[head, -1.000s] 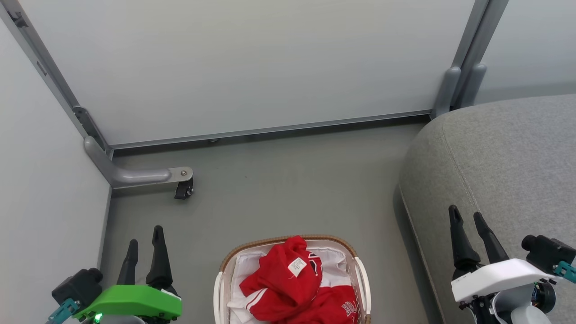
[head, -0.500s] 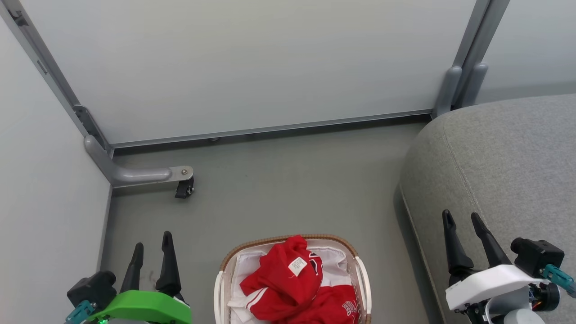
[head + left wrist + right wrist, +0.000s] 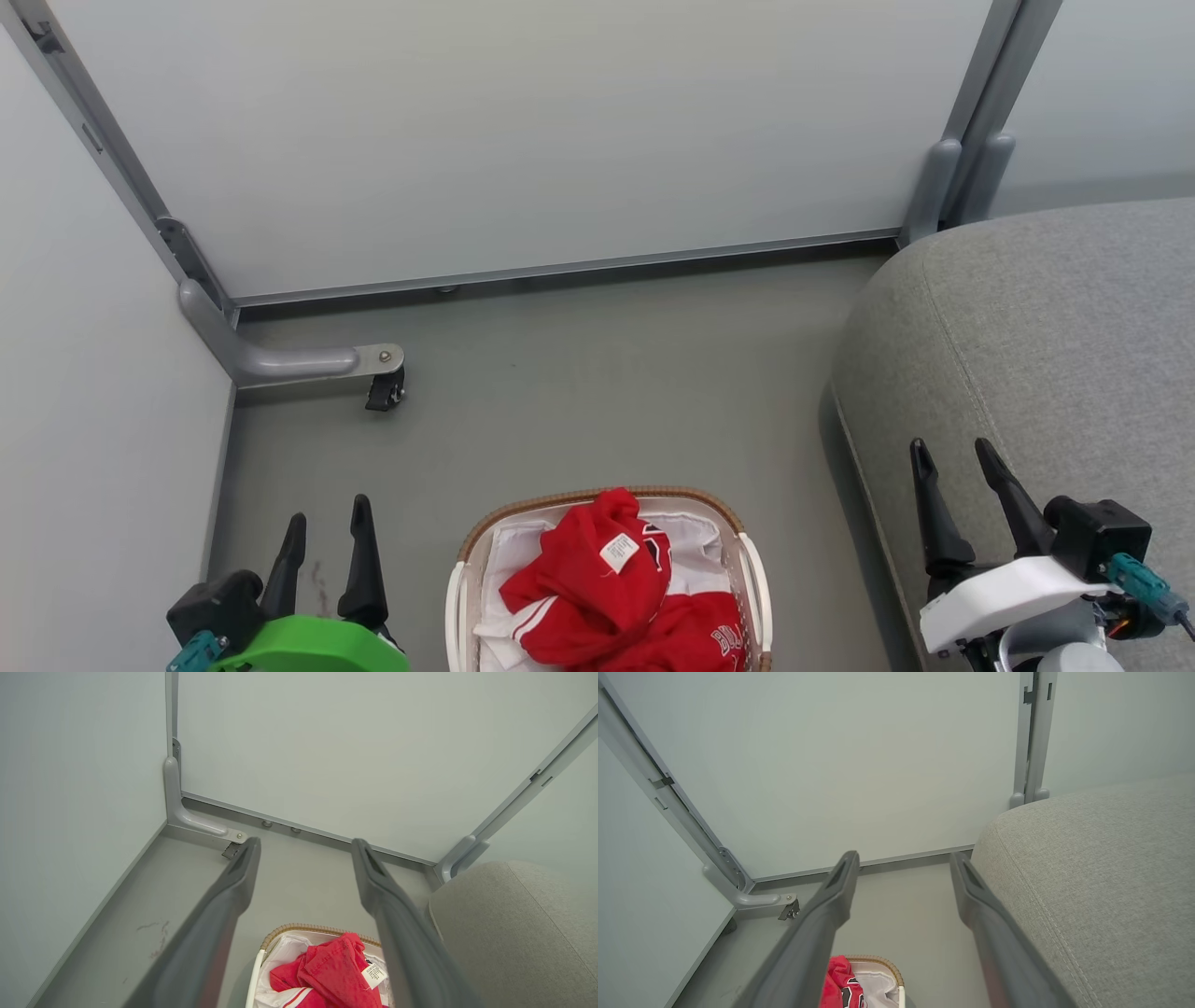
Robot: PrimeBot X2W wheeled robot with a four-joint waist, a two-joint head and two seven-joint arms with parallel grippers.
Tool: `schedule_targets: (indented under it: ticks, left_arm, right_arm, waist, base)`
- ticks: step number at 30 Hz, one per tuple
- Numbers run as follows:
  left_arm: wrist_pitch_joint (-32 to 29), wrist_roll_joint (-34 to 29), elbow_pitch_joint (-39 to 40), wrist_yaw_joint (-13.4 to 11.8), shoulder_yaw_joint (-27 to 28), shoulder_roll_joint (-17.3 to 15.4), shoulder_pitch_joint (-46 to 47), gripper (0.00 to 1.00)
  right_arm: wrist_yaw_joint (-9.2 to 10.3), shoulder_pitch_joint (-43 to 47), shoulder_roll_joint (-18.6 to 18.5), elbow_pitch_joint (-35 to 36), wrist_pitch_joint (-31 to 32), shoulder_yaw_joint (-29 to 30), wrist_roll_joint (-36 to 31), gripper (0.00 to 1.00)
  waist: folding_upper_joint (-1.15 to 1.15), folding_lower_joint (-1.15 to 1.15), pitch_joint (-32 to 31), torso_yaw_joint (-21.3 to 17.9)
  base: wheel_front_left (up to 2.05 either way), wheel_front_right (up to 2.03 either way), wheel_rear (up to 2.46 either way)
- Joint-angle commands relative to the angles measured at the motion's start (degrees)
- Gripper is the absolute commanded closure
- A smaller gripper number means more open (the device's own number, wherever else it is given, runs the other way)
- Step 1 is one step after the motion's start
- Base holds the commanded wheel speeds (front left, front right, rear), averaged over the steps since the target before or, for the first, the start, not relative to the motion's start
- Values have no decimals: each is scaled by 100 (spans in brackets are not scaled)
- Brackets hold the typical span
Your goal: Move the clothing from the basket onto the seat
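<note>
Not started really: clothing [image 3: 597, 579] all in the basket [image 3: 597, 493], seat [image 3: 1027, 327] bare. Left gripper [image 3: 330, 511] and right gripper [image 3: 950, 448] spread, empty.

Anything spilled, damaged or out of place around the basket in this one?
Nothing is spilled: the red clothing lies crumpled inside the basket, with none of it over the rim. The only oddity is some faint reddish scuff marks on the floor near the left tool.
</note>
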State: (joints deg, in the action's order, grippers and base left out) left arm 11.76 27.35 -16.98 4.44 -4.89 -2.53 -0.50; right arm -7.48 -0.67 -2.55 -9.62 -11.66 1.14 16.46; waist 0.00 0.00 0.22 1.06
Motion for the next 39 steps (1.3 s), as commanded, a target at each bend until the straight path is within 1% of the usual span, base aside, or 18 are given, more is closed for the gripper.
schedule_targets:
  ticks: [1,25,27,39]
  left_arm:
    - [56,-142,2,-20,-2,-45,-41,0]
    - [313,-926,-220,-28,-128,-51,-104,0]
    - [355,-1035,-250,-33,-147,-53,-110,0]
    - [349,-1019,-267,-23,-141,-52,-86,0]
  right_arm:
    - [-2,42,-36,50,-70,-8,-135,0]
    - [-2,135,-48,51,-323,-53,-1169,0]
    - [-2,143,-49,50,-365,-63,-1332,0]
    - [-1,124,-49,23,-363,-48,-1320,0]
  waist:
    - [0,0,0,2]
    - [0,0,9,27]
    - [0,0,12,30]
    - [0,0,22,30]
  base:
    - [0,0,0]
    - [0,0,0]
    - [0,0,0]
    - [0,0,0]
